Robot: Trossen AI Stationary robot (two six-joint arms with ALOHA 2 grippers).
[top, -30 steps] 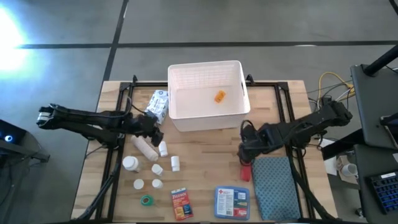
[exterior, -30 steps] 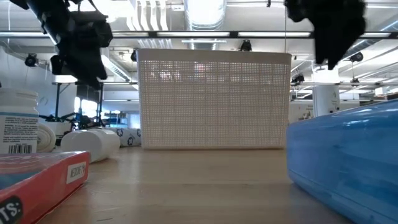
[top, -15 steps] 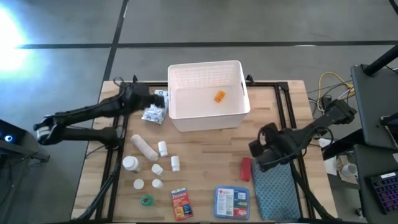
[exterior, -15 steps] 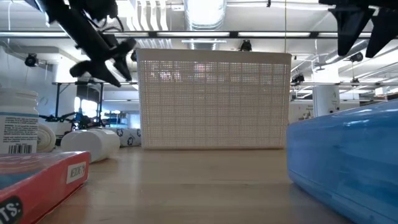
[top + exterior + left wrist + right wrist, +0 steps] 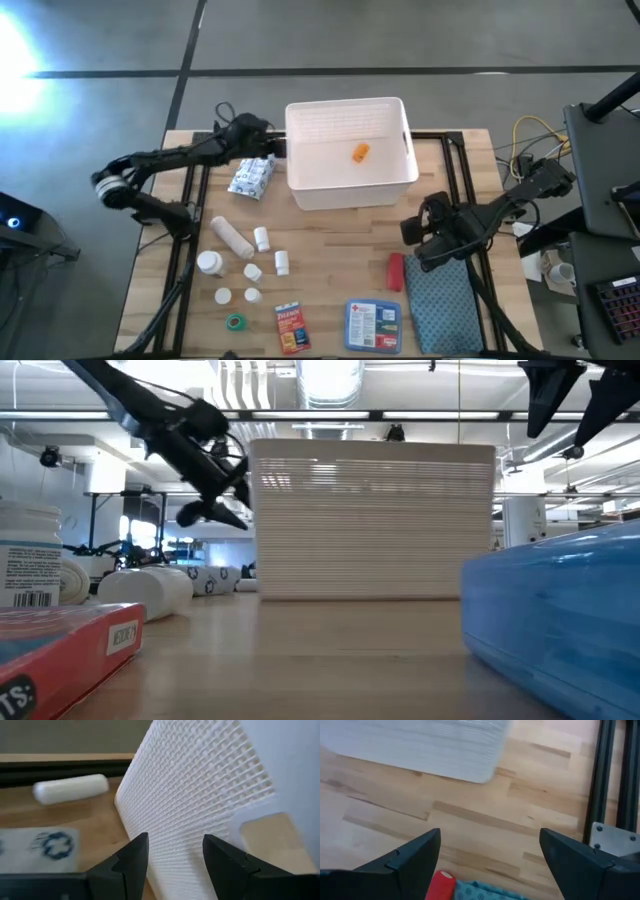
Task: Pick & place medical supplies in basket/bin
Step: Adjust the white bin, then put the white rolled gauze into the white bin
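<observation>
The left gripper (image 5: 272,148) presses its narrowly parted fingers against the white basket's (image 5: 352,195) left wall; its wrist view shows nothing between them. The right gripper (image 5: 490,862), spread wide and empty, hovers over the red tube (image 5: 438,885), which the low view hides.

I see a white basket (image 5: 352,182) with tiny holes, an orange thing (image 5: 360,152) inside, a red tube (image 5: 395,272), a blue box (image 5: 372,326).

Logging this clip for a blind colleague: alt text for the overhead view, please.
The left gripper presses against the white basket, which holds one orange item; the open right gripper hovers near a red tube.
</observation>
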